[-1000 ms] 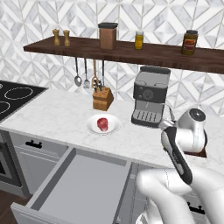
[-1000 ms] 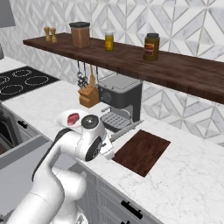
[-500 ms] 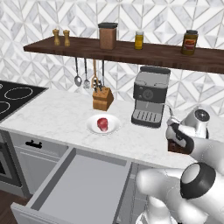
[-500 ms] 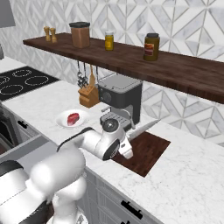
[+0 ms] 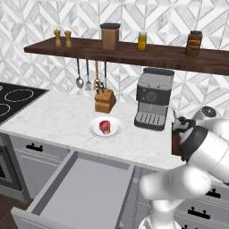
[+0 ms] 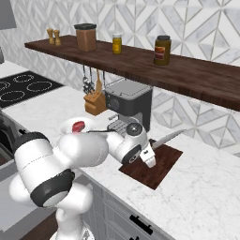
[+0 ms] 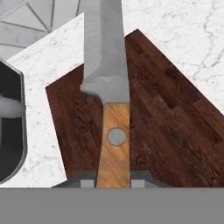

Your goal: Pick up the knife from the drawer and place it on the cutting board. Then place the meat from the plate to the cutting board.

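My gripper [image 7: 113, 179] is shut on the brown wooden handle of the knife [image 7: 114, 140]. Its pale blade points away from the hand, over the dark reddish-brown cutting board [image 7: 170, 127]. In the right base view the gripper [image 6: 150, 152] hangs over the left part of the cutting board [image 6: 157, 168], and the knife [image 6: 169, 137] sticks out slightly upward toward the wall, clear of the wood. The meat [image 5: 104, 126] lies on the white plate [image 5: 115, 130] left of the coffee machine. The grey drawer [image 5: 82, 190] stands pulled out below the counter.
A coffee machine [image 5: 152, 99] stands just left of the board, with a tan knife block [image 5: 104, 102] and hanging utensils [image 5: 87, 76] further left. A long dark shelf [image 6: 140, 63] with jars runs above. Bare marble counter [image 6: 206, 187] lies right of the board.
The arm has swung right with the knife, from the counter edge beside the coffee machine to over the cutting board. The grip on the knife has not changed.
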Robot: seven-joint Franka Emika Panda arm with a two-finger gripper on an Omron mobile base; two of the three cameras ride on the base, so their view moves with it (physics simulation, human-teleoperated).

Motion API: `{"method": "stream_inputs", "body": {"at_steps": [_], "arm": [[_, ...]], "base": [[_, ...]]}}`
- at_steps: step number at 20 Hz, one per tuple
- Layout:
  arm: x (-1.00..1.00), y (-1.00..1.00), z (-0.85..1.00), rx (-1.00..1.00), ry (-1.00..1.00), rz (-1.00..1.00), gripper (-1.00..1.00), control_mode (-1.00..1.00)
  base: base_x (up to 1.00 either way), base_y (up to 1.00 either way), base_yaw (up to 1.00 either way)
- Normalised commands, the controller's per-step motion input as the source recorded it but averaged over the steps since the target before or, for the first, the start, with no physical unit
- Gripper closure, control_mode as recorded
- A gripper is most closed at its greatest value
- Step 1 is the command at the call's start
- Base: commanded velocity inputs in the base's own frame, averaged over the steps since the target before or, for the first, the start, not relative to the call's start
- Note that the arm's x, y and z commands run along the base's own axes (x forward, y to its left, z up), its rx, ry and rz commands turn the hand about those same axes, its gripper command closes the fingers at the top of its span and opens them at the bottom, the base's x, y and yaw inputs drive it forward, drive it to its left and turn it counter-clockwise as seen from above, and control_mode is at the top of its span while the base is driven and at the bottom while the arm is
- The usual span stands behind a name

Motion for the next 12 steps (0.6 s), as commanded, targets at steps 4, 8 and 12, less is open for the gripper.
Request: {"method": "stream_inputs", "body": {"at_steps": [4,8,12], "arm": [[0.19,-0.24,-0.46,0.01,0.0,0.02,1.0,-1.0],[0.22,-0.18,-0.37,0.01,0.0,0.01,1.0,-1.0],[0.1,0.0,-0.18,0.0,0.0,0.02,-1.0,-1.0]], "base": [[0.0,0.0,0.0],[0.0,0.0,0.0],[0.0,0.0,0.0]]}}
